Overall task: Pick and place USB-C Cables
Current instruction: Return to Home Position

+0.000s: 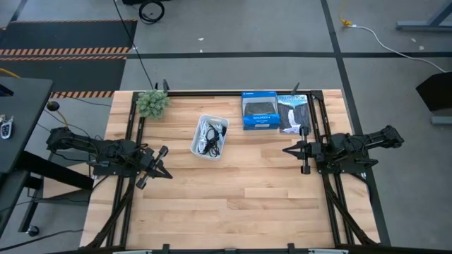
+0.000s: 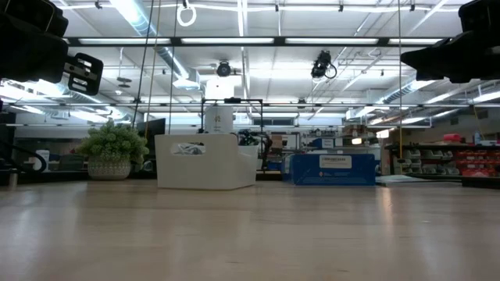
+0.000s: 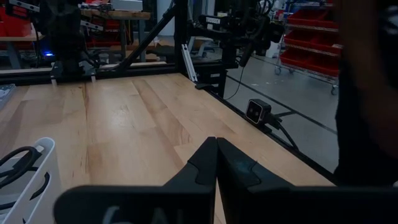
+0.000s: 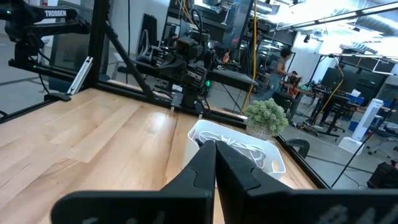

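Note:
The cable bundles lie inside the white bin (image 1: pixel 210 137) on the far middle of the table. From above I make out black cable (image 1: pixel 214 143) and white cable (image 1: pixel 205 131); single bundles cannot be told apart. The right wrist view shows white cable (image 4: pixel 239 148) in the bin (image 4: pixel 272 163); the left wrist view shows a black cable loop (image 3: pixel 15 160) at the bin's rim (image 3: pixel 43 163). My left gripper (image 1: pixel 164 171) hovers shut to the left of the bin. My right gripper (image 1: pixel 286 149) hovers shut to its right. Both fingertip pairs meet, left (image 3: pixel 216 165) and right (image 4: pixel 216 158).
A small potted plant (image 1: pixel 152 103) stands at the far left corner. A blue box (image 1: pixel 260 111) and a dark package (image 1: pixel 293 113) lie at the far right. The low view shows the bin (image 2: pixel 205 161), plant (image 2: pixel 113 150) and blue box (image 2: pixel 332 168) in a row. Black frame rails (image 1: pixel 319 120) edge the table.

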`<move>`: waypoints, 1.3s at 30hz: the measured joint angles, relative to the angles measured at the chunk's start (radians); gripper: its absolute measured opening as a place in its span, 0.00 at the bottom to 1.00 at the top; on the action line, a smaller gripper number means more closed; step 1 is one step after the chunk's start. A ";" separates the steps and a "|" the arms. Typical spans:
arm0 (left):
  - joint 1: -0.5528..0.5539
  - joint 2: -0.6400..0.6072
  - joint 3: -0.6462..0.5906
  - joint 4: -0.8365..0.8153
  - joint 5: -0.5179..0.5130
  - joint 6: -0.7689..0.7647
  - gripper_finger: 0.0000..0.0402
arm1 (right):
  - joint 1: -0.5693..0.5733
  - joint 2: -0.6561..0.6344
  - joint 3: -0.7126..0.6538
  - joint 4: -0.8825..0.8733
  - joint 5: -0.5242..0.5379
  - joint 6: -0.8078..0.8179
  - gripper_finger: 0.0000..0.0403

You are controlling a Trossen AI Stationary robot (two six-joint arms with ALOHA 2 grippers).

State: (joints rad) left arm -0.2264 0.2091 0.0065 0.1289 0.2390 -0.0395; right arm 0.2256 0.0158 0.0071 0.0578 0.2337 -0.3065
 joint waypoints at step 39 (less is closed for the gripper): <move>0.000 0.000 0.000 0.016 -0.328 0.306 0.03 | 0.000 0.000 0.000 0.000 0.000 0.000 0.04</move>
State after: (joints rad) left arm -0.2264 0.2089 0.0063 0.1452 -0.0895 0.2665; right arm 0.2256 0.0158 0.0071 0.0576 0.2333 -0.3065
